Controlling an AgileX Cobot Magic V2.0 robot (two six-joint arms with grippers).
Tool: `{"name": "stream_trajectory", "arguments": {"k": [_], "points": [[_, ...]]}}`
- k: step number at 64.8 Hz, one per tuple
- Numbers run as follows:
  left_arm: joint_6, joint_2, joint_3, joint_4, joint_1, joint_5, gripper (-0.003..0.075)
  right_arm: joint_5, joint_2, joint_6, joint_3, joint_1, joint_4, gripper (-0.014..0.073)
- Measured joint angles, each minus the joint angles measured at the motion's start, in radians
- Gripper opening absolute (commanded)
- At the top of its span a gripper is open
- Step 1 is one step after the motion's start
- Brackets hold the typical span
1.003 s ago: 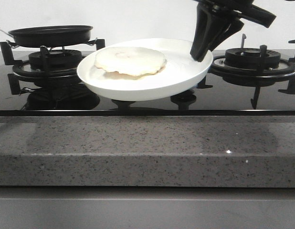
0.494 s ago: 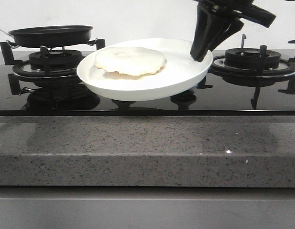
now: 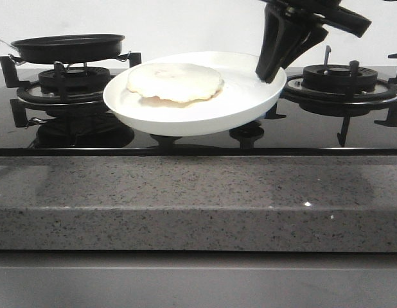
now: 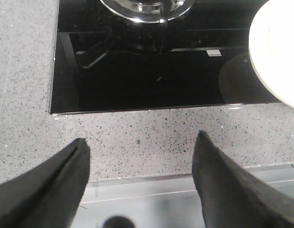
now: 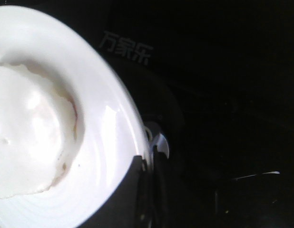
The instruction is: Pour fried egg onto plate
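Now: fried egg (image 3: 175, 82) on plate (image 3: 205, 115) (tilted)

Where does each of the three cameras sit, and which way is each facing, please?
Front: low before the counter, facing the stove; shows the right gripper pinching the plate with the fried egg.
Left wrist: above the counter edge, looking down between the open left gripper.
Right wrist: close over the plate rim, right gripper finger showing.
All three share the plate.
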Motion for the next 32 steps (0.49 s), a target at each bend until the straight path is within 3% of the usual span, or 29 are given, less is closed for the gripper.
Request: {"name": "stream_trajectory", "arguments": {"k": [32], "points": [[0.000,0.000,0.000,-0.007,0.000,0.000,0.0462,0.000,0.000,0.000,-0.018,0.000,0.000,-0.0067]]}}
